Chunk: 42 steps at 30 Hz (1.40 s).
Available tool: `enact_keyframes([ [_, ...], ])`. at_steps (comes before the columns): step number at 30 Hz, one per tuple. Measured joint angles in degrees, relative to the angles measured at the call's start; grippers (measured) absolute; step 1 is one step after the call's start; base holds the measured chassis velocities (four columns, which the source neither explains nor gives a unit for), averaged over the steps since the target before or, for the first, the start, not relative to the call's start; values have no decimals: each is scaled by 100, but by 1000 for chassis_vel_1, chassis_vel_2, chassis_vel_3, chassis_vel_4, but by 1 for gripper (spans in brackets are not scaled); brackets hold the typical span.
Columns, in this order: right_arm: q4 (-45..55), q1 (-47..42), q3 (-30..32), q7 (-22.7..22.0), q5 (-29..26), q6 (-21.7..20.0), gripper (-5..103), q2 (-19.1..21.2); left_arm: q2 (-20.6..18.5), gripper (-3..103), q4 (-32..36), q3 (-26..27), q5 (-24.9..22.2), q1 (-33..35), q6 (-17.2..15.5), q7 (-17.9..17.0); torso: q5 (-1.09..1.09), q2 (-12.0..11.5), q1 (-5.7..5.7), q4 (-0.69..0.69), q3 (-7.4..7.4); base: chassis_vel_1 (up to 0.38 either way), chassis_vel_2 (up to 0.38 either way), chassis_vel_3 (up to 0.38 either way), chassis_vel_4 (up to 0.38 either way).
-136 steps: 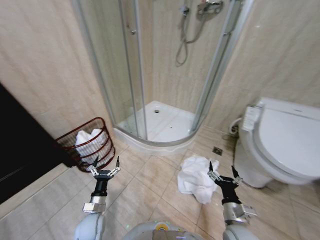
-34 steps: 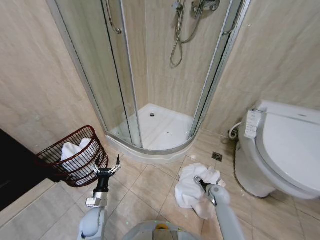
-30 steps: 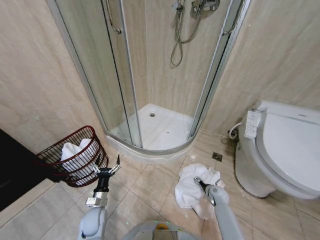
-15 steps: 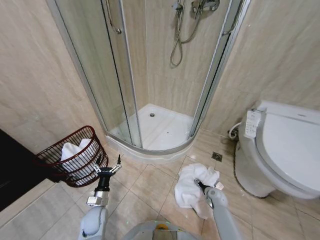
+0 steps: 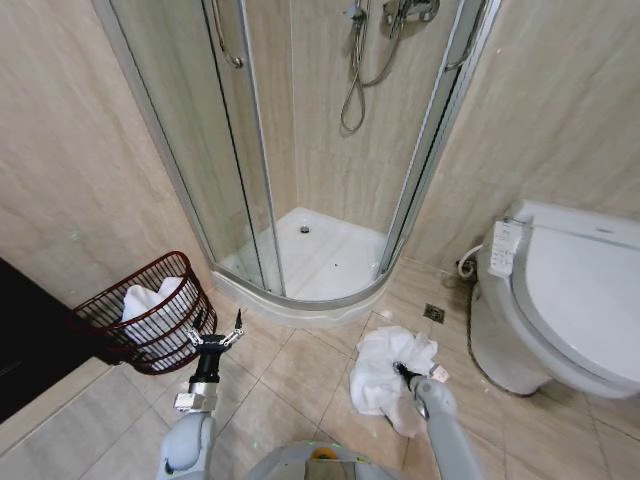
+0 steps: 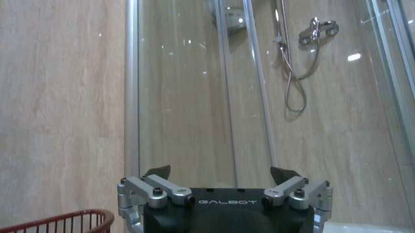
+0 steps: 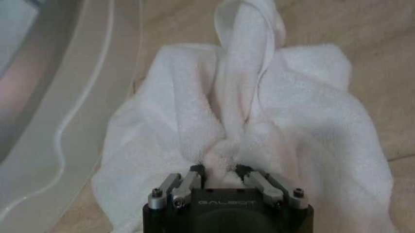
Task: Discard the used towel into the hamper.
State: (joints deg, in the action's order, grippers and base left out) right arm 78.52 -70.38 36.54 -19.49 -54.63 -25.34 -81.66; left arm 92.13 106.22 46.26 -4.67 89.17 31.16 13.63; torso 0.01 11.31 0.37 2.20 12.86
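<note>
1. Used towel (image 5: 383, 368): white, crumpled in a heap on the tiled floor (image 5: 290, 375), between the shower tray (image 5: 320, 255) and the toilet (image 5: 560, 300). No clear long axis; the heap runs loosely from the shower side back toward the robot.
2. Right wrist view: a ridge of towel (image 7: 240, 111) is gathered to a peak that runs straight into the fingers. The cloth is bunched and drawn in there.
3. Right gripper (image 5: 402, 372): down on the heap, near its side closest to the toilet. In the wrist view the right gripper (image 7: 219, 171) has its fingers closing on that fold. Judgement: grip is still closing, towel not yet off the floor.
4. Hamper (image 5: 150, 312): dark red wire basket, leaning against the wall on the robot's left, well apart from the towel. White cloth already lies inside it. Its rim (image 6: 58, 224) shows at the edge of the left wrist view.
5. Left gripper (image 5: 212, 338): held up just beside the hamper, fingers spread, nothing in them. Left wrist view confirms the left gripper (image 6: 222, 172) has its fingers parted, facing the glass shower door (image 6: 194, 87).
6. Key relation: the hamper lies to the left of the towel, across open floor. The left arm is nearer the hamper; the right arm is at the towel. Judgement: the carry must cross the robot's front leftward, with trailing cloth likely to drag.
</note>
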Motion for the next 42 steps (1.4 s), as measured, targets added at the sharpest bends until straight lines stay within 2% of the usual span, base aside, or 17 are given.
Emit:
enact_keyframes([
  [2, 70, -56, 0, 91, 119, 88, 27, -6, 0, 100, 38, -2, 5, 2, 20, -2, 1, 0, 0, 0, 0, 0, 0, 0, 0],
  [3, 152, -118, 2, 174, 264, 169, 27, -16, 0, 100, 74, -8, 7, 10, 35, -3, 1, 0, 0, 0, 0, 0, 0, 0, 0],
  [5, 415, -293, -10, 344, 671, 446, 19, -32, 0, 100, 147, -30, 10, 51, 54, -3, 2, 0, 0, 0, 0, 0, 0, 0, 0],
  [6, 415, -293, -10, 344, 671, 446, 19, -32, 0, 100, 147, -30, 10, 51, 54, -3, 2, 0, 0, 0, 0, 0, 0, 0, 0],
  [8, 762, -478, -37, 447, 1050, 867, 13, -56, 0, 100, 168, -44, 9, 87, 93, -12, 1, 0, 0, 0, 0, 0, 0, 0, 0],
  [9, 762, -478, -37, 447, 1050, 867, 13, -56, 0, 100, 168, -44, 9, 87, 93, -12, 1, 0, 0, 0, 0, 0, 0, 0, 0],
  [11, 1307, -739, -42, 539, 1374, 1146, 12, -108, 0, 100, 166, -46, -12, 133, 150, -24, 1, 0, 0, 0, 0, 0, 0, 0, 0],
  [16, 2519, -1264, -18, 767, 1616, 1255, 12, -151, 0, 100, 165, -61, -66, 271, 250, -39, -1, 0, 0, 0, 0, 0, 0, 0, 0],
  [17, 2519, -1264, -18, 767, 1616, 1255, 12, -151, 0, 100, 165, -61, -66, 271, 250, -39, -1, 0, 0, 0, 0, 0, 0, 0, 0],
  [21, 3482, -1765, 52, 1111, 2261, 1545, 12, -205, 0, 100, 198, -58, -144, 364, 312, -44, -2, 0, 0, 0, -1, 0, 0, 0, 0],
  [28, 4814, -2405, 163, 1287, 3024, 1742, 12, -268, 0, 100, 282, -55, -287, 494, 355, -60, -1, 0, 0, 0, -1, 0, 0, 0, 0],
  [31, 5209, -2571, 256, 1335, 3262, 1781, 12, -273, 0, 100, 312, -60, -321, 516, 346, -66, -2, 0, 0, 0, -1, 0, 0, 0, 0],
  [37, 5737, -3004, 623, 1805, 4052, 2028, 12, -270, 0, 100, 398, -65, -386, 501, 214, -71, -2, 0, 0, 0, -1, 0, 0, 0, 0],
  [42, 5811, -3125, 616, 1858, 4430, 2257, 12, -320, 0, 100, 405, -71, -405, 461, 142, -71, -1, 0, 0, 0, -1, 0, 0, 0, 0],
])
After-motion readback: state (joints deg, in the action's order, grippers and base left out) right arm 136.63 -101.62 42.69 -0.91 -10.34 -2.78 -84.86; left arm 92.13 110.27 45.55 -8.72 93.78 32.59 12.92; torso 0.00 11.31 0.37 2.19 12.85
